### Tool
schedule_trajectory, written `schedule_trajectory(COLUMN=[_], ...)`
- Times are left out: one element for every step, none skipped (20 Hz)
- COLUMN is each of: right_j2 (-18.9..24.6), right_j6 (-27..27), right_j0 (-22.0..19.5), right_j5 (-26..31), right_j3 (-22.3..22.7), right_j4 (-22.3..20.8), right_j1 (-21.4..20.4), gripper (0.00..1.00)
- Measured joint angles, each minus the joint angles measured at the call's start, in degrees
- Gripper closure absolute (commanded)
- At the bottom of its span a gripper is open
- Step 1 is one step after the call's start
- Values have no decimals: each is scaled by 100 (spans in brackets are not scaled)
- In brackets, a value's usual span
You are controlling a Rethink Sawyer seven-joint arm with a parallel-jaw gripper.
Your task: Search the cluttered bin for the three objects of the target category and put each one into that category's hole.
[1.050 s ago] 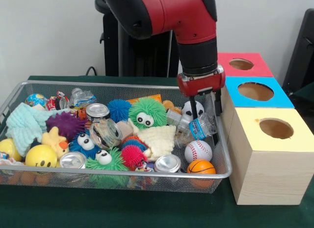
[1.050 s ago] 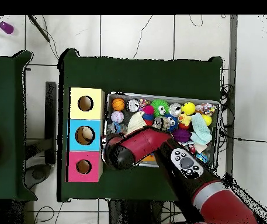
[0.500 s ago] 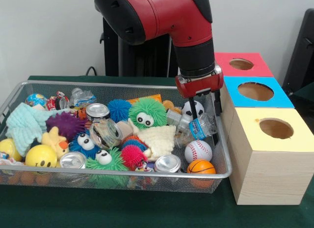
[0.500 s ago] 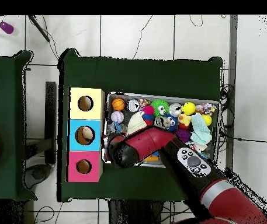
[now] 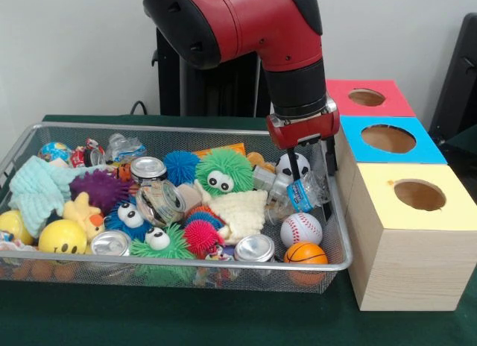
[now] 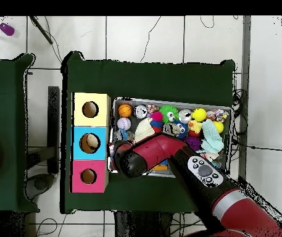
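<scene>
We have the pincer (image 5: pixel 312 183) lowered into the wire bin (image 5: pixel 339 234) at the end beside the boxes, its fingers spread apart either side of a crumpled plastic bottle (image 5: pixel 299 194) and not yet closed on it. We judge this a reach still in progress. The baseball (image 5: pixel 301 229), basketball (image 5: pixel 305 253) and soccer ball (image 5: pixel 288 165) all lie in the bin close by. Seen from overhead, something pale sits inside the blue box's hole (image 6: pixel 90 143), so perhaps one item is delivered; we cannot tell which category is wanted
</scene>
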Motion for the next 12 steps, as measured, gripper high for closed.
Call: schedule_trajectory(right_j2=[61,100,140,164,196,221,282,318,372,398,459,495], right_j6=[0,-2,-5,-9,-14,-21,-43,-59,-92,-109,-154,-202], right_j0=[-48,-82,-115,-139,-174,-201,-271,-315,-383,-418,-501,-571], right_j5=[39,70,100,123,151,175,232,261,307,330,378,413], right_j3=[0,0,-1,-1,-1,-1,-1,0,-1,-1,-2,-2], right_j4=[-1,-1,-1,0,-1,-1,-1,-1,-1,-1,-1,-2], right_j1=[22,35,48,57,69,80,112,133,163,179,214,253], gripper=[0,0,0,0,0,0,0,0,0,0,0,0])
